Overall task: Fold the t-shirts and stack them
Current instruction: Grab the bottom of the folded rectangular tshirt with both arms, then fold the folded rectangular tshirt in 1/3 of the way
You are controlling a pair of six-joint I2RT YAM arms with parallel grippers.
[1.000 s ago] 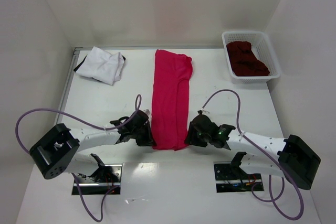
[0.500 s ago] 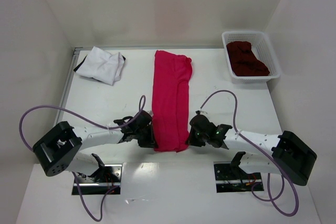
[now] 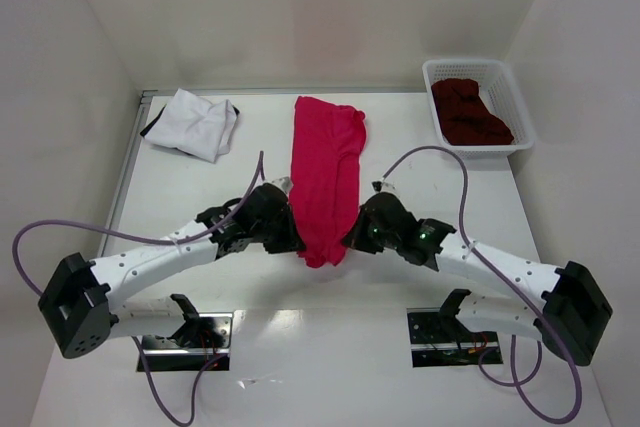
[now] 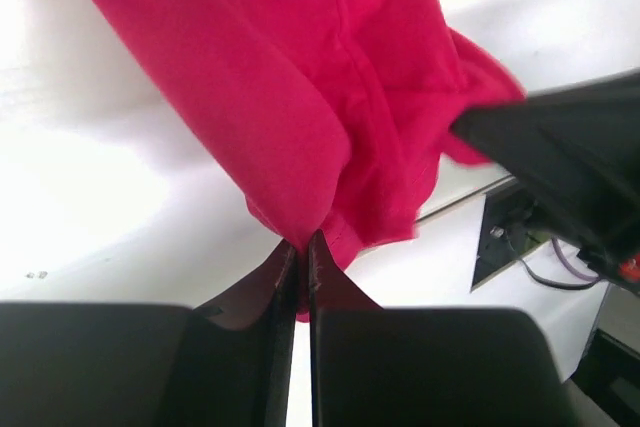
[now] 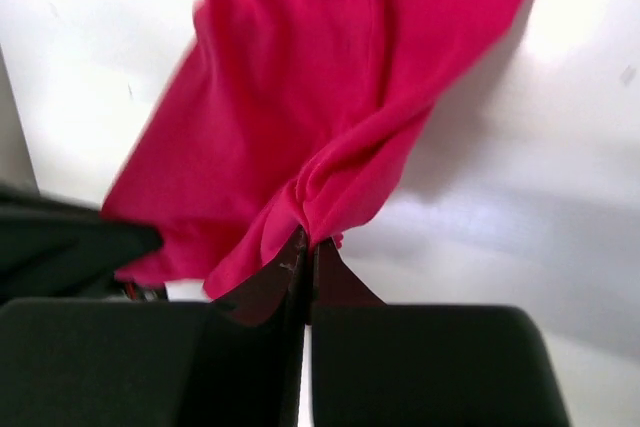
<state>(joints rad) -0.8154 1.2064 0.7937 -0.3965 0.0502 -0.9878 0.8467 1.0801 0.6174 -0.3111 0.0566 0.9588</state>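
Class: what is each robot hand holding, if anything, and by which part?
Both hold the bright crimson-red cloth t-shirt by its near edge: left hand at the left corner, right hand at the right corner.

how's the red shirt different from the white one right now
The red t-shirt is a long strip mid-table; the white t-shirt is a compact bundle at the far left. The left gripper and right gripper pinch the red t-shirt's near end; nothing touches the white t-shirt. Both lie on the table.
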